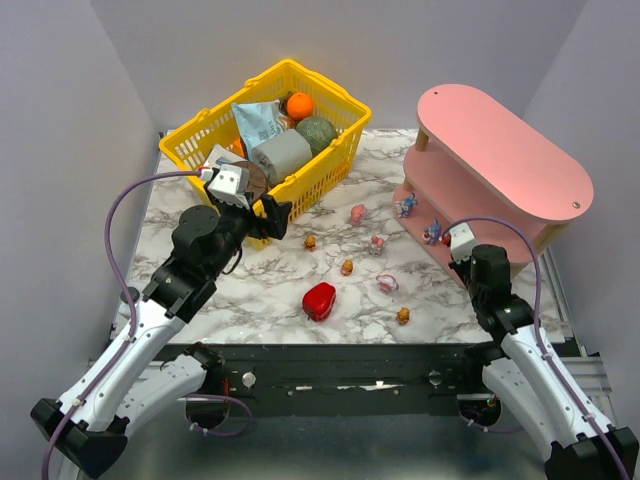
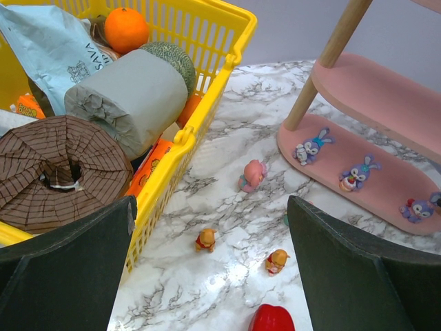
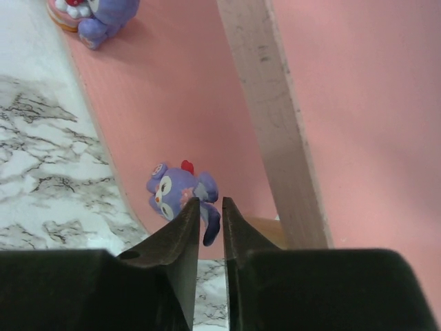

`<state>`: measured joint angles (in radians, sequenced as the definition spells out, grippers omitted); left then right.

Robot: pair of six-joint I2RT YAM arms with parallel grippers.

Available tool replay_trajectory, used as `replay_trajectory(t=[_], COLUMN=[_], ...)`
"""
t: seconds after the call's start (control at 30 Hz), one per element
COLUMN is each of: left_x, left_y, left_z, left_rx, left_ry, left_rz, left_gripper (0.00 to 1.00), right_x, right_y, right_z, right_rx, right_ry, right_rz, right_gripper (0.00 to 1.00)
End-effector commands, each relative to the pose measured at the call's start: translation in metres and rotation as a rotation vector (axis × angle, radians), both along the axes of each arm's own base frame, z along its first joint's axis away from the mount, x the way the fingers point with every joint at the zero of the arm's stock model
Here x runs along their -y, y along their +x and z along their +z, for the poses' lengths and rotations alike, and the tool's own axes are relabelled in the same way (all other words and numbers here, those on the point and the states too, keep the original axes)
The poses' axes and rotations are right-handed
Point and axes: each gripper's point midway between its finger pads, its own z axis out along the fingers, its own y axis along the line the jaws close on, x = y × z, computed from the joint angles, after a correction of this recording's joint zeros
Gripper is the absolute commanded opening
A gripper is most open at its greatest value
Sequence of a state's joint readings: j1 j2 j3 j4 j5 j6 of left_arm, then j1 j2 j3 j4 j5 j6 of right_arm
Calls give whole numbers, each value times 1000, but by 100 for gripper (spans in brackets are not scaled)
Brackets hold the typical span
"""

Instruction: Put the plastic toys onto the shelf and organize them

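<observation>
Nearest the arm bases, a red pepper (image 1: pixel 320 300) sits on the marble table (image 1: pixel 270 290) among six loose toys (image 1: pixel 347 267), orange and pink, scattered well apart. The left gripper (image 2: pixel 210 203) hangs above that patch with its jaws spread wide, holding nothing.

A little further in, the right gripper (image 3: pixel 209 203) reaches onto the bottom board of the pink shelf (image 3: pixel 172 89), its jaws only a narrow slit apart. A purple figurine (image 3: pixel 180 189) lies tipped on its side at the tips, one ear in the slit. Whether the fingers pinch it or merely flank it I cannot tell. It rests close to the board's front edge, with a dowel post (image 3: pixel 275 117) just to its right.

I take this to be the set-down. To do it well, the jaws should part clearly wider before the arm moves at all. Then the arm should draw straight back along the fingers' own line, with no sideways sweep. Otherwise a fingertip could hook that ear and drag the toy over the edge. Nudging it deeper first would be safer, though the post leaves little room.

Further along the same board sit two more purple rabbits (image 2: pixel 311 147). At the back stands the yellow basket (image 1: pixel 335 150) of groceries.
</observation>
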<state>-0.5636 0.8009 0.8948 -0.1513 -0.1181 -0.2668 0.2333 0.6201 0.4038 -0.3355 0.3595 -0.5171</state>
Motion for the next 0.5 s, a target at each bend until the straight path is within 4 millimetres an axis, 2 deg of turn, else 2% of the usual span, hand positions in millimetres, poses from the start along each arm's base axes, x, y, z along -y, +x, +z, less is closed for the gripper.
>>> replay_trajectory(t=[0.0,0.13,0.17,0.47], left_x=[2,2,2,4], left_y=[2,1,2,2], left_z=[5,5,5,8], left_rx=[16,17,15,16], left_ry=[-14,-15,-16,-17], left_rz=[-10,-8,-8,-16], left_gripper=[99,99,99,99], right_x=[3,4,4,-4], right_y=[0,1,1,5], right_z=[-1,3,4,23], right_rx=[15,27,32,93], right_ry=[2,5,4,57], right_rz=[-15,-18,-19,1], right_gripper=[28,31,35,54])
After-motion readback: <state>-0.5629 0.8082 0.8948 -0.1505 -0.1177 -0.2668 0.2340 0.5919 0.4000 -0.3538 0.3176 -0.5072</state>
